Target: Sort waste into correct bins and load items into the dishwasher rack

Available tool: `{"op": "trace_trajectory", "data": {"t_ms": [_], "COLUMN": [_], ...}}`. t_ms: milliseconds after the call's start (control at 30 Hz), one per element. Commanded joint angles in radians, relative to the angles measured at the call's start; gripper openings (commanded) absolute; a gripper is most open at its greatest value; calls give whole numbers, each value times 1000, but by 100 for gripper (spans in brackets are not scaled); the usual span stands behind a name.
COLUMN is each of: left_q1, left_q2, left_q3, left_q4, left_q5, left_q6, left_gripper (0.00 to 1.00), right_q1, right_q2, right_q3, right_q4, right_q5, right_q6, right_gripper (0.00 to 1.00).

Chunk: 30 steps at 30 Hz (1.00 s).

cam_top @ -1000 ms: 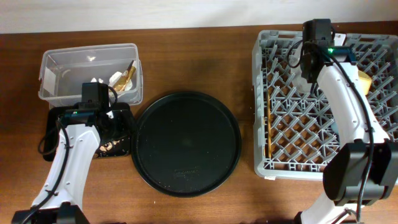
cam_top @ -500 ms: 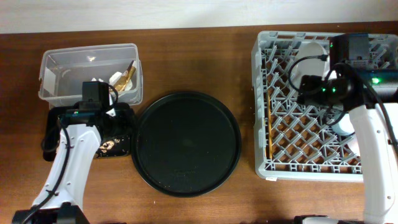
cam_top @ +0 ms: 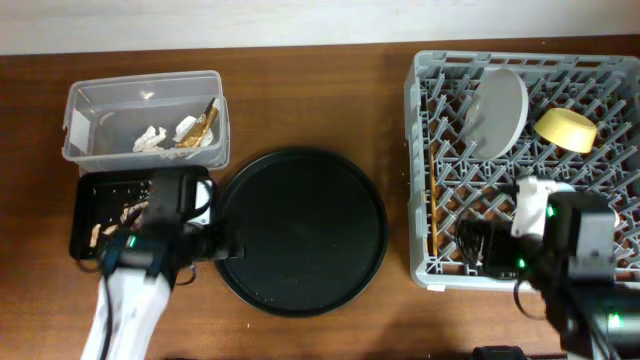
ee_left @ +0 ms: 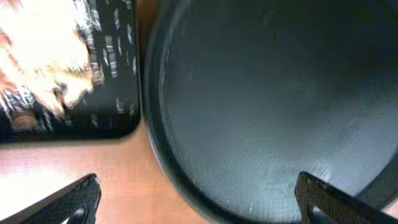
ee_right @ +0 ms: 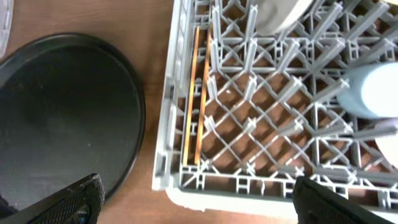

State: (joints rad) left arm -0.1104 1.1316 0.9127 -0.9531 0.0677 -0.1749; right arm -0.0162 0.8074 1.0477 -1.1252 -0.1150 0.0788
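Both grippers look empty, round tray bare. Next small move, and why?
Likely just park both arms. Paper and foil sit in the clear tub, scraps in the black tray. Plate, yellow bowl, chopsticks and blue cup are in the rack. Left gripper and right gripper are open, holding nothing. I can't make out the pink cup.

The dishwasher rack is sitting at the table's 3 o'clock. Inside it, the grey-green plate is leaning on edge at 12 o'clock. The yellow bowl is tilting at 2 o'clock, and the chopsticks are lying along the 9 o'clock wall. The light blue cup is standing among the pegs. At 10 o'clock the clear tub is holding white paper and gold foil. At 8 o'clock the black tray is carrying food scraps.
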Motion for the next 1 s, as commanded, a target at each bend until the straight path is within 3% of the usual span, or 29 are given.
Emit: {"op": "trace_trajectory", "data": {"t_ms": [0, 133, 433, 600, 967], "left_q1": [-1, -1, -1, -1, -1], "left_q2": [-240, -373, -375, -375, -375], "left_q3": [-68, -68, -68, -68, -68], "left_q4": [73, 122, 122, 122, 122], "left_q5": [3, 4, 4, 4, 4], "left_q6": [16, 16, 16, 16, 16], "left_gripper": [99, 99, 99, 99, 100], "right_q1": [3, 3, 3, 3, 51], "right_q2": [-65, -54, 6, -138, -787], "right_q3": [-31, -31, -31, -98, -813], "right_q4": [-59, -68, -67, -36, 804], "right_q5": [-5, -5, -5, 65, 64], "right_q6": [6, 6, 6, -42, -42], "right_gripper": [98, 98, 98, 98, 98]}}
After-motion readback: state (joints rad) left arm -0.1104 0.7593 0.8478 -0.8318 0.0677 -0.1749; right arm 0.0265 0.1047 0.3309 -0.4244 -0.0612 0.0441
